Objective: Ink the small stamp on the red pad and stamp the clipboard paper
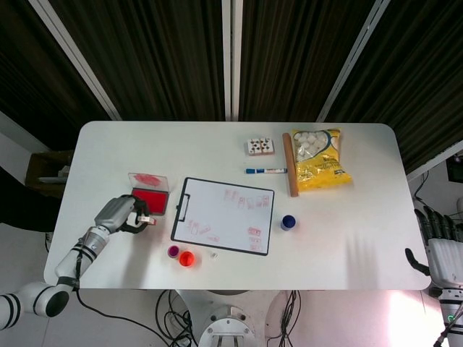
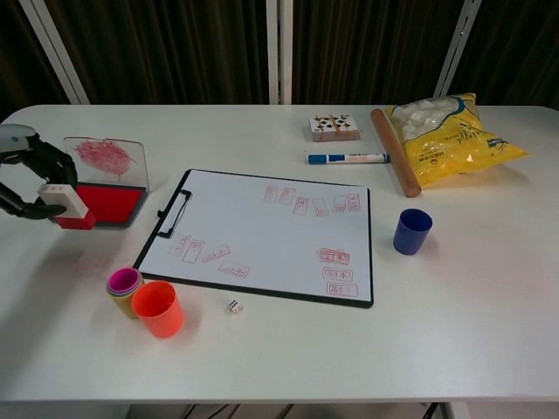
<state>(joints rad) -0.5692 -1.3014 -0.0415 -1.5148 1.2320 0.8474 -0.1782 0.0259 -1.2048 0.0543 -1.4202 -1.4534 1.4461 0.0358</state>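
Observation:
My left hand (image 1: 120,215) (image 2: 26,175) grips the small stamp (image 2: 67,206) (image 1: 144,220), a white block with a red base. It hovers just left of the front edge of the red ink pad (image 1: 150,200) (image 2: 112,203), whose clear lid (image 2: 106,158) stands open behind it. The clipboard (image 1: 224,215) (image 2: 262,233) lies in the middle of the table, its paper carrying several red stamp marks. My right hand (image 1: 438,244) hangs off the table's right edge with its fingers apart, holding nothing.
An orange cup (image 2: 158,308) and a purple-and-yellow cup (image 2: 124,285) stand in front of the clipboard, with a small die (image 2: 233,306) beside them. A blue cup (image 2: 411,230), marker (image 2: 348,159), card deck (image 2: 333,127), wooden stick (image 2: 395,162) and yellow snack bag (image 2: 448,127) occupy the right.

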